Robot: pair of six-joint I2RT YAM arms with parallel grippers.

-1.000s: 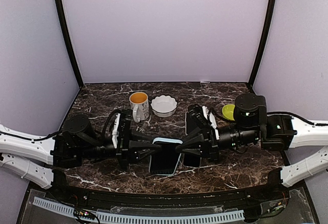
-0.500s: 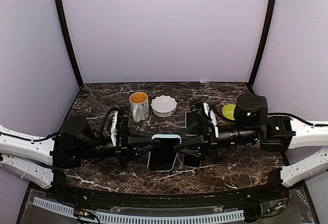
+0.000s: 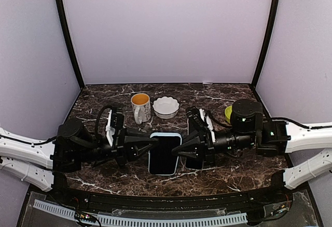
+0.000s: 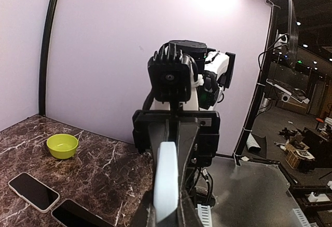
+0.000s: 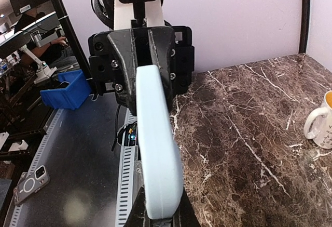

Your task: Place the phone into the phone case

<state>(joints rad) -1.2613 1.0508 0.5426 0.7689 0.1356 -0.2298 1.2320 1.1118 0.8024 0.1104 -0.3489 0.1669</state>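
The left tool (image 3: 153, 143) and right tool (image 3: 175, 149) clamp opposite long edges of the phone case (image 3: 165, 134), near the surface's (image 3: 233, 171) front. The phone (image 3: 165, 154) shows dark inside, perhaps not fully seated. Even, level squeezing should seat it, well clear of the mug (image 3: 140, 105).

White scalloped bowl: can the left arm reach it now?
Probably not yet: the left gripper is shut on the light blue phone case; the path to the white scalloped bowl looks free.

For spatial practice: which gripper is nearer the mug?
Left. Left gripper pinches the phone case at its left edge, near the mug; right gripper, the right edge, farther off.
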